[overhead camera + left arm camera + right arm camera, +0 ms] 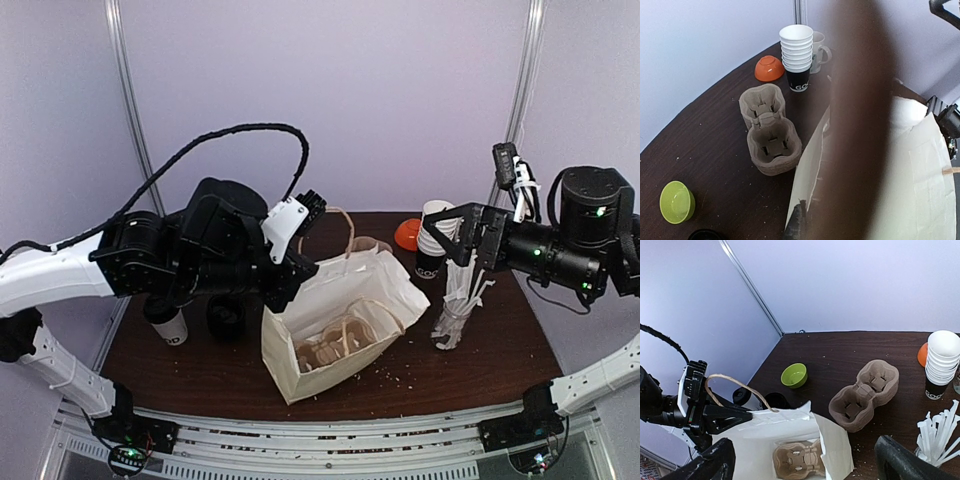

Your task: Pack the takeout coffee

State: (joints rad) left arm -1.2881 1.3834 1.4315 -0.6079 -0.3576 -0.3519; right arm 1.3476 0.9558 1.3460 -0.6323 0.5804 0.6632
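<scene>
Progress: early. Your left gripper [303,272] is clamped on the bag [350,300] rim (carrier [335,345] inside); right gripper [468,240] gapes empty. The takeout coffee [171,326] stands left on the desk [480,370], unpacked.

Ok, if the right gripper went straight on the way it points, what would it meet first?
Likely the white paper bag, at its open mouth, then the cardboard carrier inside; depth is unclear.

The dark table [470,370] is carrying a white paper bag [345,310] at centre, a cup stack [432,240] and orange bowl [407,233] at upper right, a straw glass [452,325] at right, the takeout coffee [172,327] at left.
</scene>
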